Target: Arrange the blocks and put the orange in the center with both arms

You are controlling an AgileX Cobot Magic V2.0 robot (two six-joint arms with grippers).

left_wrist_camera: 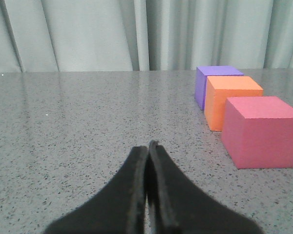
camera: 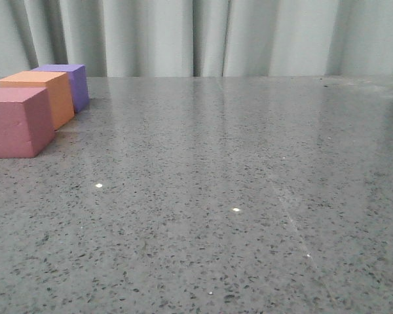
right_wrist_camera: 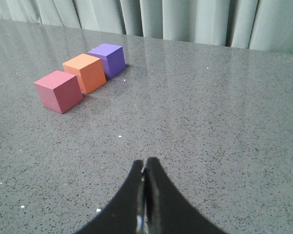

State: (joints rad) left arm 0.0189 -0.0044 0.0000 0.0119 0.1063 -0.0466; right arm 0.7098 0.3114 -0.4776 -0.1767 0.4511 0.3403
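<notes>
Three cubes stand in a row at the table's far left in the front view: the pink-red cube nearest, the orange cube in the middle, the purple cube farthest. They sit close together. The left wrist view shows the same row: pink-red, orange, purple. So does the right wrist view: pink-red, orange, purple. My left gripper is shut and empty, beside the row and short of it. My right gripper is shut and empty, well away from the cubes. Neither gripper shows in the front view.
The grey speckled stone table stretches wide to the right of the cubes. Pale pleated curtains hang behind the table's far edge.
</notes>
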